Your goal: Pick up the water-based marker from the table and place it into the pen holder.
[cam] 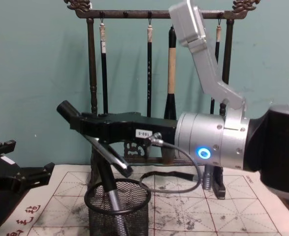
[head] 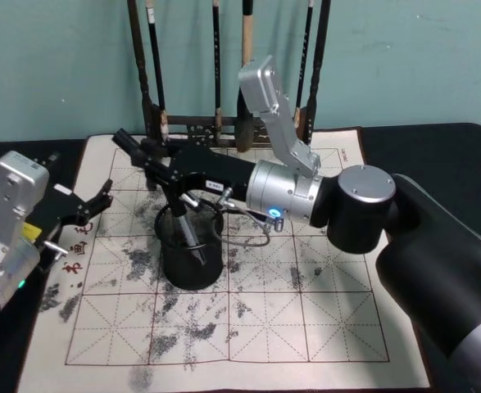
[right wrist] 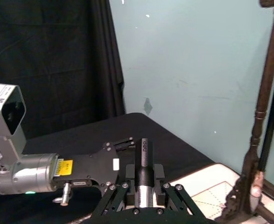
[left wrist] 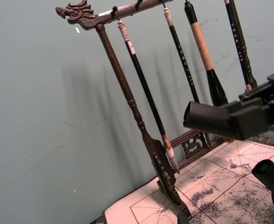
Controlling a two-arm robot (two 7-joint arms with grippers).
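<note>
While it hovers at the mat's left edge, the left gripper (head: 83, 206) has its black jaws spread apart w/ nothing btwn them; the chest view shows both tips well separated. Next over, the water-based marker (right wrist: 144, 154), w/ matte black cap & smooth silver barrel, is held tilted. Its lower end is still above the black wire-mesh cylindrical pen holder (head: 192, 270), and the cap pokes up & out to the left. The holder stands upright on the ink-stained white gridded calligraphy mat (head: 265, 327). The right gripper (right wrist: 144, 186), reaching across from the right, is clamped on the marker. The right wrist view shows the barrel pinched btwn the fingers, a grip the head view also shows. Behind stands the dark carved wooden brush rack (cam: 91, 73) w/ hanging brushes; the left wrist view catches its dragon-head end.
</note>
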